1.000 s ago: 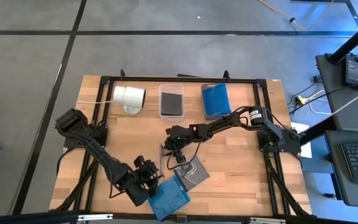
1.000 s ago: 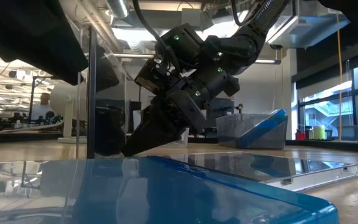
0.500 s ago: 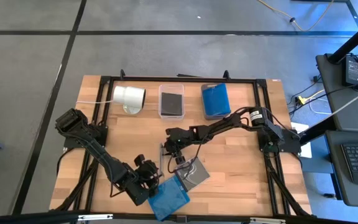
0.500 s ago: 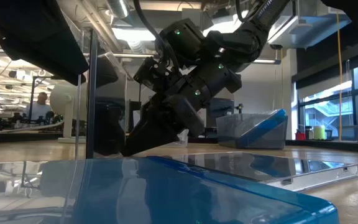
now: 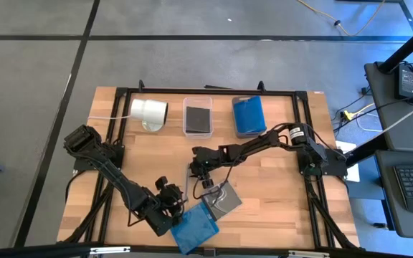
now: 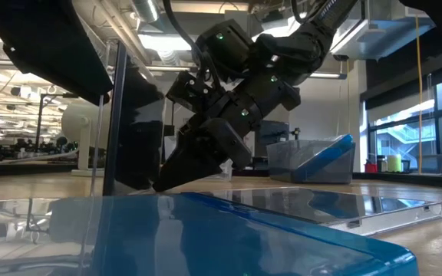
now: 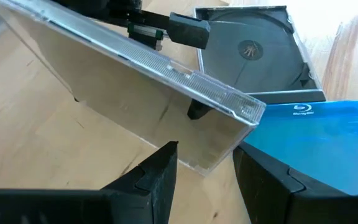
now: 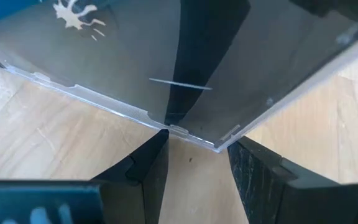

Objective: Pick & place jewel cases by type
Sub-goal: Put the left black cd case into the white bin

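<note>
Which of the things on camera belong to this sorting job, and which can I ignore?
Job:
- clear plastic jewel case in the right gripper
- open grey jewel case
- translucent blue jewel case by the left gripper
- clear bin holding a dark case
- clear bin holding a blue case

Lying about:
- white cylinder
- black power brick off the table

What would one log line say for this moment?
right gripper: grips clear jewel case, tilted on edge | left gripper: part open, at its corner | blue jewel case: lying flat
</note>
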You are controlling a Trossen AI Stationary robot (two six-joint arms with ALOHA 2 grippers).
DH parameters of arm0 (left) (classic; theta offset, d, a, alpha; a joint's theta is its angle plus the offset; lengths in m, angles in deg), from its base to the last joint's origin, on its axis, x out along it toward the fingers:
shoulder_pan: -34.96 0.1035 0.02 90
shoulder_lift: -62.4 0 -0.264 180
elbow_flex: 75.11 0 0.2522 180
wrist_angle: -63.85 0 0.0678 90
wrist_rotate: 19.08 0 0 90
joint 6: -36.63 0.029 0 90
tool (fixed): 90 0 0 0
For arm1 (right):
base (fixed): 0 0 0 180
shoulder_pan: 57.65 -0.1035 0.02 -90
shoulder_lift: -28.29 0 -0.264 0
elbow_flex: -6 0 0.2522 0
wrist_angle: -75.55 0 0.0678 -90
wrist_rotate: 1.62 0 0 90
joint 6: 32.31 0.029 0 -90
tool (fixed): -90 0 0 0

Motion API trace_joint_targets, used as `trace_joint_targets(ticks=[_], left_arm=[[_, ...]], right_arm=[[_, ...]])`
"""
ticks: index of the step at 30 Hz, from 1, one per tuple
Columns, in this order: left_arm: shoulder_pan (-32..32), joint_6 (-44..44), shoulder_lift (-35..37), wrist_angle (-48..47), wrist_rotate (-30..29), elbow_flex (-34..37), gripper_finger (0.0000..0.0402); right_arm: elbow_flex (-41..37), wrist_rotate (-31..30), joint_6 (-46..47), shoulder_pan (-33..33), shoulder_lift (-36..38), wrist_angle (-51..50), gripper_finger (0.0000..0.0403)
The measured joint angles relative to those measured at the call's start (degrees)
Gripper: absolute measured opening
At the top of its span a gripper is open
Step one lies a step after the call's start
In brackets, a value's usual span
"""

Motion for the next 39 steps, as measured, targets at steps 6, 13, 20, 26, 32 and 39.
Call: trace_joint_targets(ticks=[6,13,20,26,32,39], left_arm=[[-0.02,-0.33,0.0,0.21,0.1,0.0,0.0153],[-0.04,-0.43,0.0,0.28,0.2,0.0,0.0153],[-0.06,-0.56,0.0,0.4,0.23,0.0,0.0153],[-0.06,-0.52,0.02,0.42,0.27,0.0,0.0153],[-0.09,-0.55,0.02,0.42,0.33,0.0,0.0153],[-0.09,-0.48,0.07,0.36,0.36,0.0,0.0153]], right_arm=[[0.1,0.03,-0.36,-0.02,0.09,-1.94,0.0168],[0.11,0.33,-0.24,0.02,0.18,-2.85,0.0168],[0.11,0.41,-0.29,0.07,0.21,-3.36,0.0168],[0.13,0.54,-0.31,0.17,0.3,-5.53,0.0168],[0.17,0.55,-0.45,0.23,1.46,-9.98,0.0168],[-0.24,0.18,-4.18,0.24,6.23,-17.69,0.0168]])
